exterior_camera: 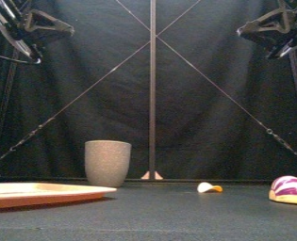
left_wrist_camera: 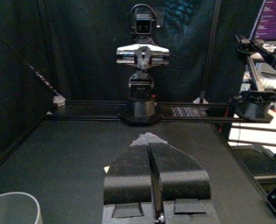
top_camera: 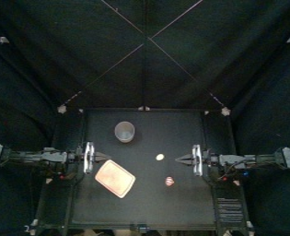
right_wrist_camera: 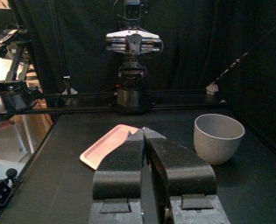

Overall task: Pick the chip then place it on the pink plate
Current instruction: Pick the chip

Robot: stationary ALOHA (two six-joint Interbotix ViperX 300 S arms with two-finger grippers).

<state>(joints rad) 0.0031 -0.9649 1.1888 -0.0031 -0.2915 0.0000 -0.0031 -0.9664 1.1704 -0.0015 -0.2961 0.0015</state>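
Note:
The chip (top_camera: 161, 157) is a small pale yellow piece lying on the table right of the middle; the front view shows the chip (exterior_camera: 208, 188) low and flat. The pink plate (top_camera: 115, 177) lies front left, its rim (exterior_camera: 38, 193) near the camera, and it also shows in the right wrist view (right_wrist_camera: 105, 145). My left gripper (top_camera: 90, 159) hangs at the table's left side, jaws shut and empty (left_wrist_camera: 152, 140). My right gripper (top_camera: 195, 159) hangs at the right side, a short way right of the chip, jaws shut and empty (right_wrist_camera: 144, 133). The left wrist view shows only a bit of the chip's edge, just left of the fingers; the right wrist view doesn't show the chip.
A tall grey speckled cup (top_camera: 126, 132) stands upright at the back left, behind the plate (exterior_camera: 107, 162) (right_wrist_camera: 218, 137). A red, white and yellow toy (top_camera: 170, 182) lies in front of the chip, at the front view's right edge (exterior_camera: 289, 188).

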